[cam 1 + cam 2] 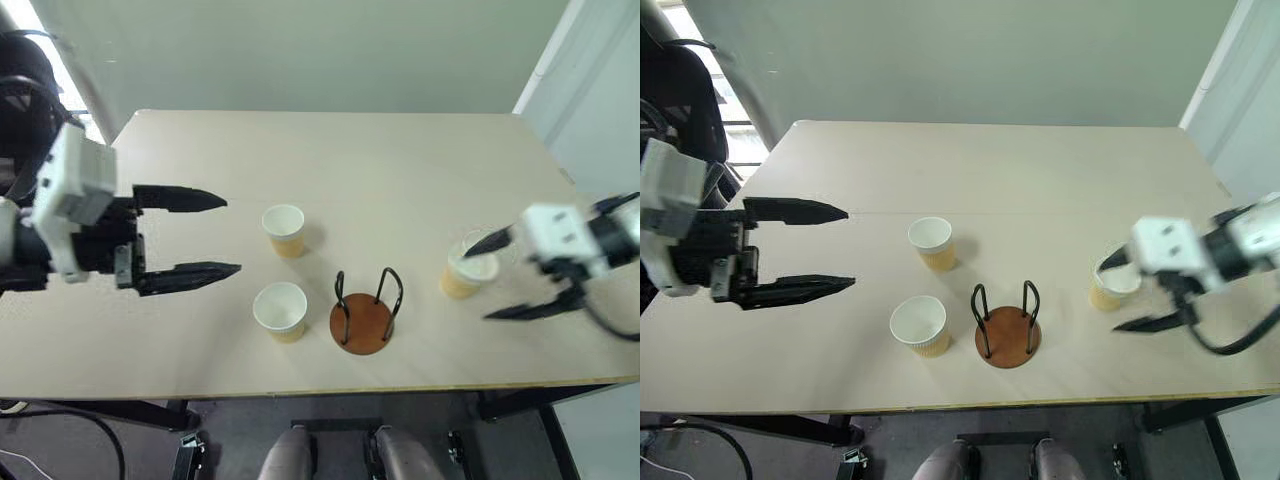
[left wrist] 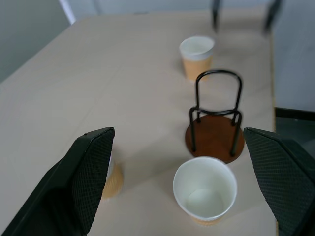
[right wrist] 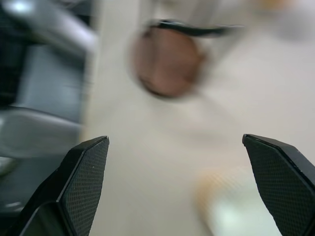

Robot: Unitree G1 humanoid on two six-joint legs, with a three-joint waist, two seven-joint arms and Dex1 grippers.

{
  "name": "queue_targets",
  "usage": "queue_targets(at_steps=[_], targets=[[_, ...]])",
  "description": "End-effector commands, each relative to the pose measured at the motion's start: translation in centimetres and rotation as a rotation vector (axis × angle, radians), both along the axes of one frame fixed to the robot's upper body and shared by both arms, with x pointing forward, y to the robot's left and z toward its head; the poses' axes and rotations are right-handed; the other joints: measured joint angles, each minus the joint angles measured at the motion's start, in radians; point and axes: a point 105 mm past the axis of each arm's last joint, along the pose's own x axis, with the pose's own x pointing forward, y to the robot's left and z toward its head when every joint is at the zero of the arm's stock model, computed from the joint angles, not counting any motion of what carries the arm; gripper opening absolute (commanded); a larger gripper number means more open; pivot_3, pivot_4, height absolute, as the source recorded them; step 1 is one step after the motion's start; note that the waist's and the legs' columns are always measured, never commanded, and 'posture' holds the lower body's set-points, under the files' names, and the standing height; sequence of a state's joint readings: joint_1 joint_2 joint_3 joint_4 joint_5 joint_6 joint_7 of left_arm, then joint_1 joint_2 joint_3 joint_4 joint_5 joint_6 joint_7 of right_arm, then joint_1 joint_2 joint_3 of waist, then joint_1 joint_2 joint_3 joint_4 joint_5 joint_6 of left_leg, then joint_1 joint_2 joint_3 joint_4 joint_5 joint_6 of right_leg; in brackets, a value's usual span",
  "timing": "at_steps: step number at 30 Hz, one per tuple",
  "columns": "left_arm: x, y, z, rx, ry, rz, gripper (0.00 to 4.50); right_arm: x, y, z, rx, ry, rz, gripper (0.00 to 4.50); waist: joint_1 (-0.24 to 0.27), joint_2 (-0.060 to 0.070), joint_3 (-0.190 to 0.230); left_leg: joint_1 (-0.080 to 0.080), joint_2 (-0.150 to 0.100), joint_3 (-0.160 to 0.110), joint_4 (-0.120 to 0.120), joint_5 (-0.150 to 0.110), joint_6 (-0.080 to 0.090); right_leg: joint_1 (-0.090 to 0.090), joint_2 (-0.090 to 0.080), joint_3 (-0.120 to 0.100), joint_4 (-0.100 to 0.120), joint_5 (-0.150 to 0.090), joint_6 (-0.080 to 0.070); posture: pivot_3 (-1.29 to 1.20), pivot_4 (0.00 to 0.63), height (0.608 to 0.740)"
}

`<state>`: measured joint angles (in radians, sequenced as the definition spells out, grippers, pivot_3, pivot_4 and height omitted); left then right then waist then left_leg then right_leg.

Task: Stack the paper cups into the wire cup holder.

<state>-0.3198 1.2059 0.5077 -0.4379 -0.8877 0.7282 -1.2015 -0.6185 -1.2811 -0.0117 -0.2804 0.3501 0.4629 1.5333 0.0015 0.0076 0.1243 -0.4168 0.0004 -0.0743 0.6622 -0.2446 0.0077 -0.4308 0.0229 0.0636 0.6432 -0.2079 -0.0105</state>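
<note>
Both grippers, left (image 1: 190,233) and right (image 1: 497,277), are hanging spread; the right seems just above a cup (image 1: 464,272), holder (image 1: 364,318) standing empty near the table's (image 1: 400,160) front edge.

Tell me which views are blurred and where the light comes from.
Right wrist view: heavily smeared, the wire cup holder a brown smudge. Left wrist view: sharp on the near paper cup. Left eye view: the right gripper is softly blurred; bright window glare at the upper left corner.

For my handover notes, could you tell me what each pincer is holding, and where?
Nothing: the left pincer and right pincer are both open and empty; all three paper cups stand on the table.
</note>
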Motion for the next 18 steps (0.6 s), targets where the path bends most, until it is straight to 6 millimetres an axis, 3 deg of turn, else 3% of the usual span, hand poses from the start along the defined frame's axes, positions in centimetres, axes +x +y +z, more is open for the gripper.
queue_targets(at_steps=[1, 4, 18], targets=[[-0.3, -1.4, -1.0, 0.039, 0.022, -0.059, 4.5, 1.4, -2.1, -0.7, -0.055, -0.052, -0.111, 4.46, 0.0, -0.001, 0.0, 0.001, 0.0, 0.0, 0.0, 0.0, 0.0, 0.0, 0.0, 0.0, 0.0, 0.0, 0.0, 0.0, 0.15, 0.74], [0.2, -1.7, -2.0, 0.07, 0.041, -0.069, 4.5, 2.1, -2.1, -2.9, -0.085, -0.023, -0.126, 4.46, 0.0, 0.0, 0.001, 0.001, 0.0, 0.0, 0.002, 0.0, 0.001, 0.001, 0.0, 0.0, 0.001, 0.001, 0.001, 0.0, 0.15, 0.74], [-0.9, -1.1, -1.8, 0.079, 0.052, -0.009, 4.5, 5.0, -0.9, -7.4, -0.122, 0.038, -0.064, 4.46, -0.006, 0.001, 0.001, 0.0, 0.001, 0.0, 0.001, 0.001, 0.003, 0.0, 0.001, 0.0, 0.001, 0.007, 0.011, 0.0, 0.15, 0.74]])
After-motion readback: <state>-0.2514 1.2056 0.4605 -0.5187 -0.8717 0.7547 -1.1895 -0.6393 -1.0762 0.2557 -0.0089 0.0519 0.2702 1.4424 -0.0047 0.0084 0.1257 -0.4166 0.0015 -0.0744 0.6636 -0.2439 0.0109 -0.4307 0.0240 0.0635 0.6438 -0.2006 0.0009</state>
